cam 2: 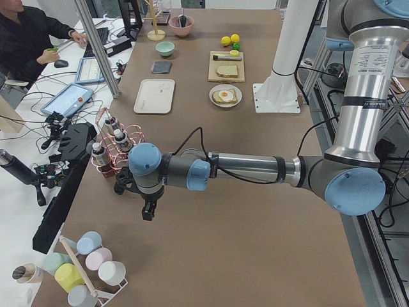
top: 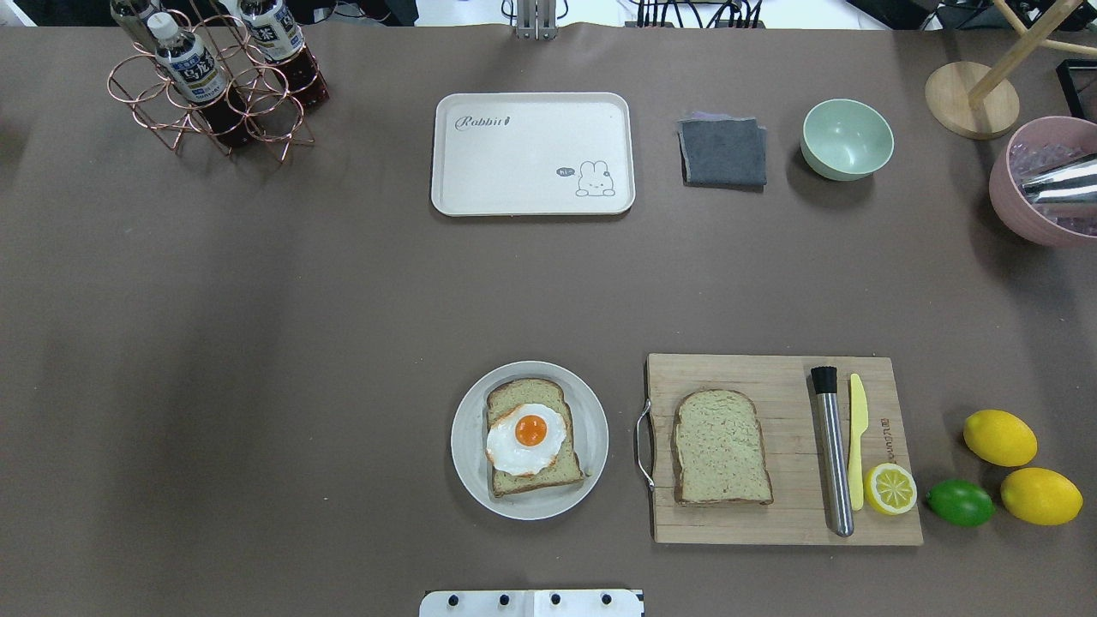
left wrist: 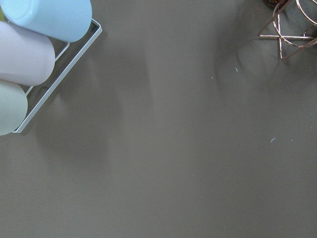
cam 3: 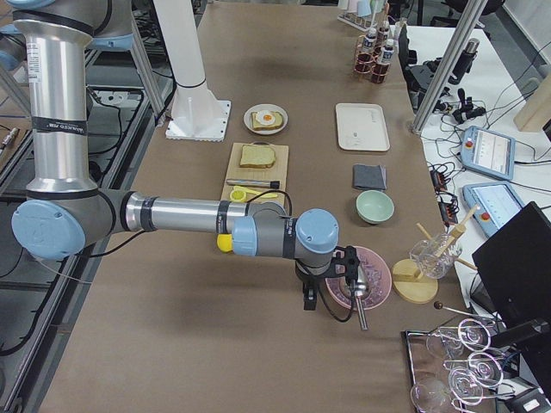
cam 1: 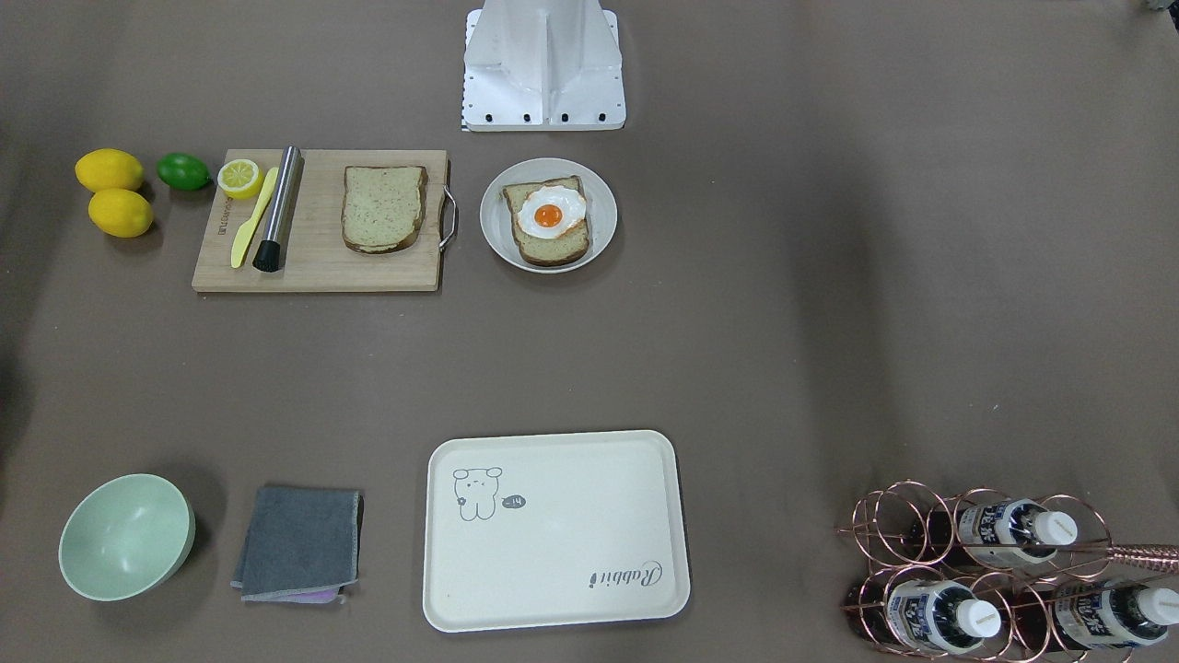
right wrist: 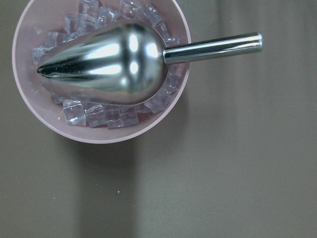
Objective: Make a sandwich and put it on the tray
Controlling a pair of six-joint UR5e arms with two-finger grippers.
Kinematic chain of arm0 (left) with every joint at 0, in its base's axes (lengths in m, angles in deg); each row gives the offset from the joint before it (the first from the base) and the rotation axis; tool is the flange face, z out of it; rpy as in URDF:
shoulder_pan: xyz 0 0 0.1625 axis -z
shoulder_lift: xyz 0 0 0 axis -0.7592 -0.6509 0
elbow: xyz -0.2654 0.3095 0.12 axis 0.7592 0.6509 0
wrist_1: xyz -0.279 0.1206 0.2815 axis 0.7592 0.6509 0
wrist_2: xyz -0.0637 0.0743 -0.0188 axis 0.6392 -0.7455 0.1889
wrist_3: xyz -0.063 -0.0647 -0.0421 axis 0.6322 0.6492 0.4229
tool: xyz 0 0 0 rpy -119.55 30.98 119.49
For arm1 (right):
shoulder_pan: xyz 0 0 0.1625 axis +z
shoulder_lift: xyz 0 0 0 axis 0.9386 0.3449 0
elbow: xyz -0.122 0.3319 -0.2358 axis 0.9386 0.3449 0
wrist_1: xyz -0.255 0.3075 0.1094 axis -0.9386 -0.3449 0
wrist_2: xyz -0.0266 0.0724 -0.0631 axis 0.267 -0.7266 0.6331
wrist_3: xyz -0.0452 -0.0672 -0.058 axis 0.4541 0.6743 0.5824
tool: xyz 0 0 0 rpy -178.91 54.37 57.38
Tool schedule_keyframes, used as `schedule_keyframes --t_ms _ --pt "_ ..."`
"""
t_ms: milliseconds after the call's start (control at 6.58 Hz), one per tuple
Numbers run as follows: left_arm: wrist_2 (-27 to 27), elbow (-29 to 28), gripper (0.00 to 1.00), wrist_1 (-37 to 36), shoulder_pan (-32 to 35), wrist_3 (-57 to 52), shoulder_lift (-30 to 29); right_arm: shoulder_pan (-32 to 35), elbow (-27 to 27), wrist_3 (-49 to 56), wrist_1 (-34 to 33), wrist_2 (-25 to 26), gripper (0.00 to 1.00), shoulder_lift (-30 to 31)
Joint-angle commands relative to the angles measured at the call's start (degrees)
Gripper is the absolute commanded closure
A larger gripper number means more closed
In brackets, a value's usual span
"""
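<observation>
1 slice [top: 523,394] bears the egg [top: 526,439]; tray [top: 531,154] apart

Tray [cam 1: 571,525]: cream, dark line-drawn cartoon and script.
Bread [cam 1: 383,208]: speckled tan, brown crust.
Egg [cam 1: 551,213]: white, orange yolk.
Plate [cam 1: 605,207]: pale grey.
Bowl [cam 1: 126,536]: mint green.
Cloth [cam 1: 299,541]: dark grey.
Lime [cam 1: 183,171]: green.
Surface [cam 1: 829,322]: grey-brown.

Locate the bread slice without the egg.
In the overhead view, the plain bread slice lies on the wooden cutting board at lower right, between the grey plate and the steel muddler.

Left hand [cam 2: 147,212], right hand [cam 3: 309,299] downward
</observation>
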Motion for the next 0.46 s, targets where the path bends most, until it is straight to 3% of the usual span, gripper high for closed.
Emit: schedule_keyframes --t_ms 0,304 --pt "0.09 -0.06 0.02 0.0 -0.01 0.01 -0.03 0.09 -0.18 0.14 0.07 0.09 0.0 -0.33" --pt "0.09 -0.06 0.02 0.0 -0.01 0.01 -0.03 0.0 -0.01 0.31 -0.02 0.09 0.0 0.1"
